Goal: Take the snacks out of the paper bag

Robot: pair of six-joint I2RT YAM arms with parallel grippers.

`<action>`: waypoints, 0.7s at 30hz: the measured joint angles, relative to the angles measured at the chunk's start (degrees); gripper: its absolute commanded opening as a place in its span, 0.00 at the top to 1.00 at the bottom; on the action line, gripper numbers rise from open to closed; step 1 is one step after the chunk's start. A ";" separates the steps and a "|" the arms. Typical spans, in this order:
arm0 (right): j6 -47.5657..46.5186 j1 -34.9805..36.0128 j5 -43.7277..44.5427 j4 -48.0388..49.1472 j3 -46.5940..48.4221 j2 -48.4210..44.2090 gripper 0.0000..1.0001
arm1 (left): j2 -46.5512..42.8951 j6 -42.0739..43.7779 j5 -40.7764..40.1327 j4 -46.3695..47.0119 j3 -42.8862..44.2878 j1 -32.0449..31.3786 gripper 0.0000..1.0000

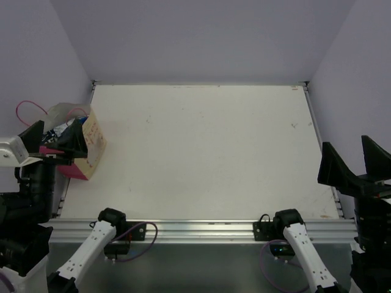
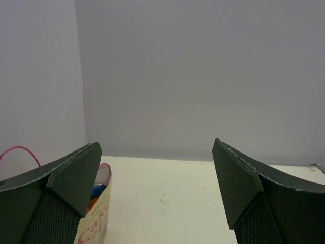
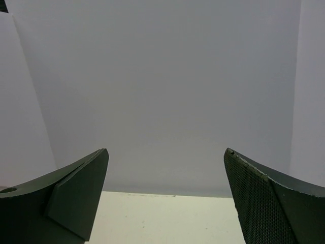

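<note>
A pale table [image 1: 201, 152] sits boxed in by lilac walls. At its near right the right gripper [image 1: 349, 160] hangs off the table's edge, jaws spread wide and holding nothing. On the left, the left gripper [image 1: 56, 139] is just as wide and empty, above the paper bag [image 1: 91, 143] at the table's left edge. The snacks [image 2: 98, 192] lie inside it; only blue and orange glimpses show. A pink cord handle [image 1: 27, 107] loops out behind.

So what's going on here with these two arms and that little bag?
Two robot arms are set to empty a paper bag at the table's left edge. Some snacks show inside it, none visibly out yet. The left end effector hangs open by the bag, holding nothing; the right end effector is open too, off at the right edge.
</note>
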 measured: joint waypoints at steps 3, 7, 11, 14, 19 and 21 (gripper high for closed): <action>0.74 0.02 -1.62 0.04 -0.92 0.00 0.01 | 0.98 0.07 -0.20 -0.48 -1.03 0.00 0.00; 2.16 0.04 -5.79 -0.02 -2.73 0.17 0.01 | 5.64 0.28 -1.31 -3.10 -1.64 0.00 0.00; 3.58 0.07 -11.30 -0.85 -4.59 2.12 0.01 | 17.57 0.28 -5.07 -9.31 1.75 -0.15 0.00; 4.66 0.04 -16.22 -1.44 -6.12 5.38 0.01 | 28.87 1.09 -9.22 -12.17 4.42 -0.24 0.00; 6.43 0.07 -22.82 -2.03 -9.20 10.08 0.01 | 46.90 1.55 -9.70 -16.68 10.93 5.57 0.00; 6.88 0.07 -24.59 -2.08 -11.10 9.94 0.01 | 52.39 1.14 -9.14 -17.55 14.03 9.46 0.00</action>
